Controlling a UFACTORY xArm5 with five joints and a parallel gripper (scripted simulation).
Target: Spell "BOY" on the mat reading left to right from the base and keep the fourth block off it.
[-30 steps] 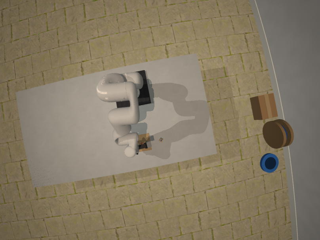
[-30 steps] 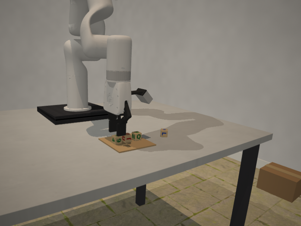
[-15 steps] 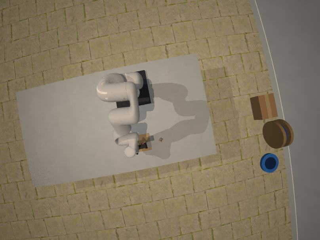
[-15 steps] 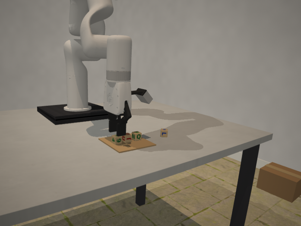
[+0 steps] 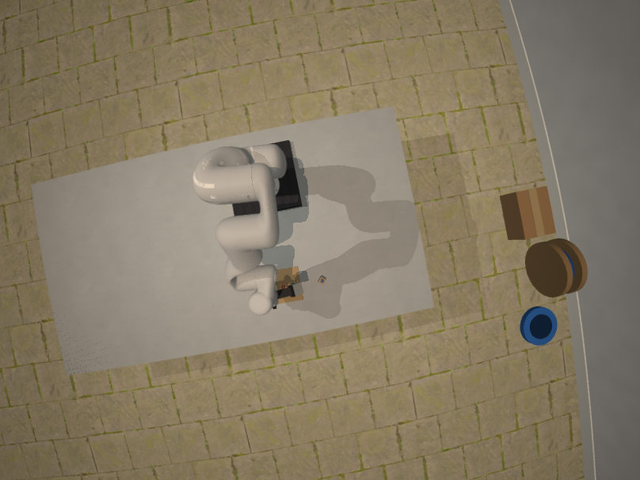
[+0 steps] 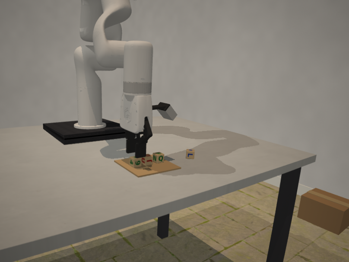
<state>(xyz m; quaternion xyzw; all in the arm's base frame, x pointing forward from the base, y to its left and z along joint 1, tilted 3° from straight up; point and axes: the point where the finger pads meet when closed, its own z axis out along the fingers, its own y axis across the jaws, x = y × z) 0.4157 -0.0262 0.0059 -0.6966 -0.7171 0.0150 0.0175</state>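
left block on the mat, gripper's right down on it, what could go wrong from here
The gripper stands low over the left block, with a neighbour tight on one side: the middle block. Lifting or opening could nudge either one and bend the row.

The blocks sit near the back edge of the mat, so a push might slide one partly off.

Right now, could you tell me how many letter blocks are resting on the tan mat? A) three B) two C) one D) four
A: three blocks sit in a row on the tan mat below the gripper, while a fourth block stands apart on the bare table, to the right in the exterior view.
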